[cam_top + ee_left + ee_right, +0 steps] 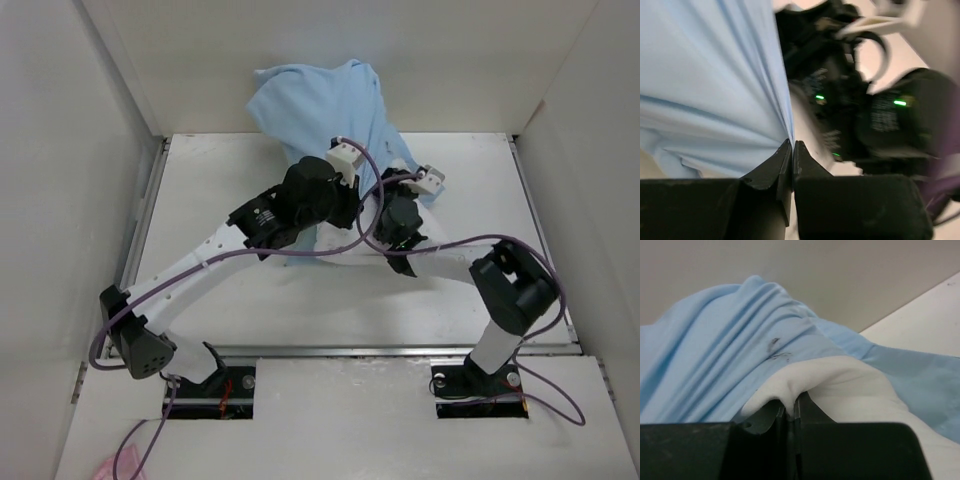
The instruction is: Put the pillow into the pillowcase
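The light blue pillowcase point(325, 105) is bunched up at the back middle of the table, rising against the back wall. The white pillow point(860, 390) lies partly inside it, its near end sticking out; in the top view only a strip of the pillow point(330, 248) shows under the arms. My left gripper point(792, 145) is shut on a pulled-taut fold of the pillowcase point(710, 80). My right gripper point(791, 407) is shut on a pinch of the pillow's white fabric, with the pillowcase point(720, 365) draped just behind it. Both grippers sit close together at the pillowcase's mouth.
White walls enclose the table on the left, back and right. The table point(200, 290) has a metal rail point(400, 350) along its front edge. Purple cables point(350, 245) loop over both arms. The right arm's wrist point(875, 110) fills the left wrist view's right side.
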### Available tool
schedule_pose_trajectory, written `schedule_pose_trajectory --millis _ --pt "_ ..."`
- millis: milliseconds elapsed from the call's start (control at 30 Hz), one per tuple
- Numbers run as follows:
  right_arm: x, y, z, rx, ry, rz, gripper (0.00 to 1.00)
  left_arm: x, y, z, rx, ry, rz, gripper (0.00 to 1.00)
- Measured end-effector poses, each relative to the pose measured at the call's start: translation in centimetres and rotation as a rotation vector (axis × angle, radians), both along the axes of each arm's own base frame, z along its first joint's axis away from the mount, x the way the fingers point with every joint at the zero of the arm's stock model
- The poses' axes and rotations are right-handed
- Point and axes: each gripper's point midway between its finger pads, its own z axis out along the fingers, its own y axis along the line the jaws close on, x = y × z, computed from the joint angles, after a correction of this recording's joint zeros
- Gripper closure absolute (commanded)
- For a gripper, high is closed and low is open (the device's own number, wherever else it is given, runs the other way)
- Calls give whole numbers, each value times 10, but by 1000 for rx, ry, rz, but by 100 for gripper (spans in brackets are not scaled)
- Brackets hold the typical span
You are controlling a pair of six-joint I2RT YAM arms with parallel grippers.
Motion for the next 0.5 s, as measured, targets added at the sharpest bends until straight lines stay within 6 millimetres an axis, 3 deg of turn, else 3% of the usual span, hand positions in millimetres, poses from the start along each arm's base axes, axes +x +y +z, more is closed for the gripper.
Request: schedule_pose_trajectory --millis 167,300,367,400,433,467,500 --pt "12 13 -38 -14 43 -39 100 -21 1 -18 4 93 -32 100" --pt "13 18 -43 -27 51 -31 99 -25 5 -45 31 154 -6 100" --pt "14 22 -45 -44 60 -5 79 -25 9 -56 38 181 19 100" --pt "14 26 -47 -53 73 18 64 -24 12 -65 48 196 37 86" --pt "14 29 -49 -64 91 47 31 -23 15 -70 52 210 60 39" --pt "14 34 -47 -63 97 87 19 -22 19 -76 59 227 79 0" --pt "16 37 -45 -68 102 131 10 -24 22 -81 64 253 96 0"
